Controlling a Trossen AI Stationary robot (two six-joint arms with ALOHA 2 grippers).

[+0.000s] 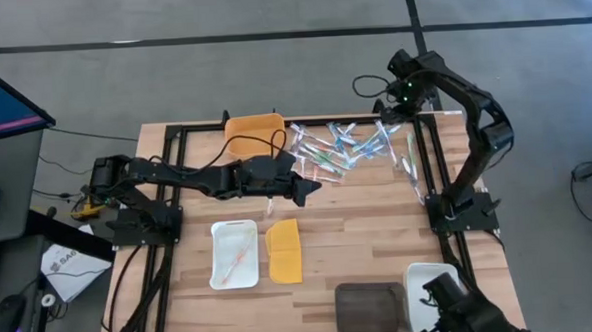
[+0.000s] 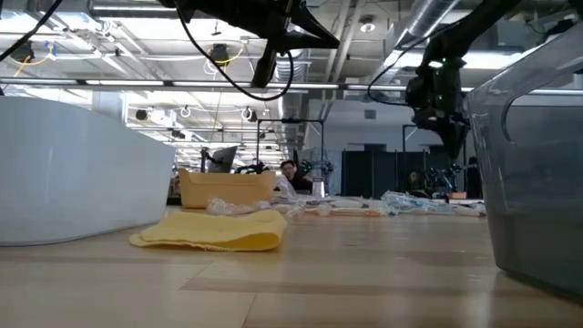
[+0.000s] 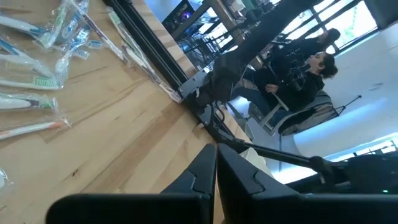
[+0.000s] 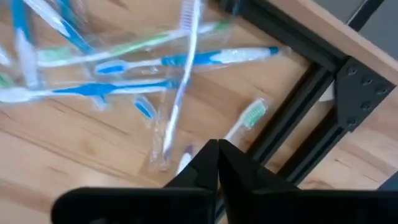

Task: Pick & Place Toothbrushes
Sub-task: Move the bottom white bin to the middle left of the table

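Seen from above: pale wooden desk [image 1: 329,240] framed by black rails, with the thin wrapped plastic toothbrushes [image 1: 340,149] in blue, green, pink and clear scattered in a loose heap along the far edge, right of centre; a few more lying by the right rail.

Left claw [image 1: 305,191] stretched out high over the middle of the desk, just near of the heap, fingers pressed together with nothing between them, as the left wrist view confirms [image 3: 214,180]. Wrapped brushes visible beyond it in that view, apart from the fingertips.

Right claw [image 1: 405,93] poised at the far right corner above the heap's right end; fingers closed and empty in the right wrist view [image 4: 217,165], with blue and green brushes in clear wrappers [image 4: 180,62] spread on the wood beneath and a black rail beside them.

Nearer the front: a white rectangular tray [image 1: 219,274] holding one pink-orange brush [image 1: 239,255], and just right of it a flat yellow-orange cloth [image 1: 285,252]. An orange tray [image 1: 254,134] at the far edge, left of the heap. A dark grey tray [image 1: 370,308] at the near edge, with a white bin [image 1: 431,280] to its right.
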